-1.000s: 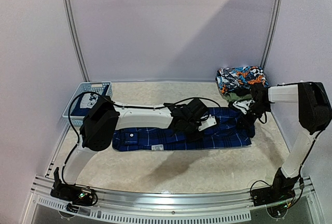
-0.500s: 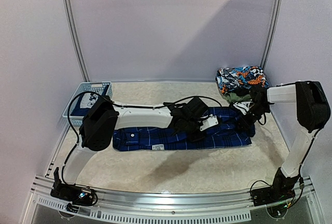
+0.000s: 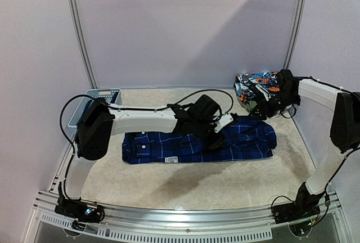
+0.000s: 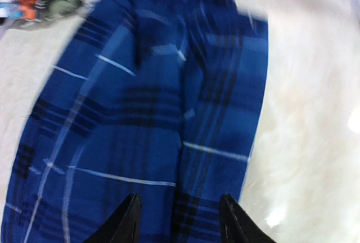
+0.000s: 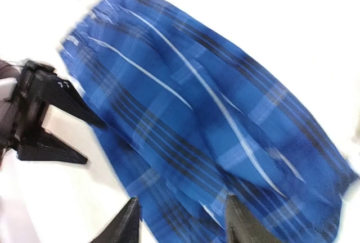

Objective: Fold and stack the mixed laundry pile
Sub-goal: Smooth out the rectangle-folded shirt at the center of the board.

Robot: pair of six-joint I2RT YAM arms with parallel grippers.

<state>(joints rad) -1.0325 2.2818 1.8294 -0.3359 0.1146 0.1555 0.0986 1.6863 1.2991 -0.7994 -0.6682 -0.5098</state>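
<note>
The bench [image 3: 185,187] carries one garment spread beneath both my grippers: the blue-and-black plaid shirt [image 3: 185,146]. It lies as a long narrow band with its sides apparently turned in, so I judge the lengthwise folds done and the crosswise folds not yet made. Just beyond my right gripper [image 5: 181,199], toward the back corner, sits the rest of the laundry pile [image 3: 256,84]. It is a heap of bright printed cloth with an olive piece, unfolded as far as I can see. No stack of folded things shows anywhere, so I reckon most of the task is left. Well away from my left gripper [image 4: 179,198], back past my own elbow, is the light-blue basket [image 3: 104,93], mostly hidden behind my arm, and I cannot tell what it holds. My left gripper hangs over the right half of the shirt, jaws moderately apart with nothing between them. Its wrist view is blurred, so I cannot tell whether the tips touch the cloth. My right gripper is held above the shirt's end, jaws likewise parted and empty, plaid beneath.
</note>
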